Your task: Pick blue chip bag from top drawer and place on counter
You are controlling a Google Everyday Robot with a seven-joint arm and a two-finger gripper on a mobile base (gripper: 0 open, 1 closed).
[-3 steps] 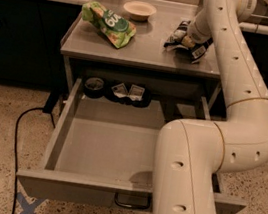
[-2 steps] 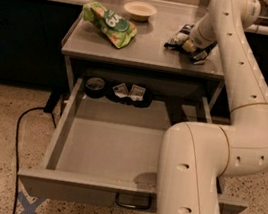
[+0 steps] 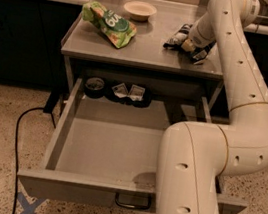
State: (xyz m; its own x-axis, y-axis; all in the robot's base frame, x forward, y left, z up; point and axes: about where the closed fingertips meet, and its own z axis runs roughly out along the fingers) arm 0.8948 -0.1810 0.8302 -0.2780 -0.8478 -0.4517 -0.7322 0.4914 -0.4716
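Observation:
The blue chip bag (image 3: 177, 37) lies crumpled on the right part of the grey counter (image 3: 138, 49). My gripper (image 3: 193, 46) is at the end of the white arm (image 3: 238, 85), low over the counter and right at the bag. I cannot tell whether it still holds the bag. The top drawer (image 3: 107, 150) is pulled fully out below the counter, with its dark wire handle (image 3: 132, 202) on the front panel. My arm's lower link covers the drawer's right part.
A green-and-white snack bag (image 3: 109, 23) lies on the counter's left side and a white bowl (image 3: 139, 9) near its rear edge. A dark round tin (image 3: 95, 85) and small packets (image 3: 128, 92) sit at the drawer's back. A black cable (image 3: 19, 126) runs over the floor.
My arm and gripper have hardly moved. The blue chip bag stays in about the same spot on the counter.

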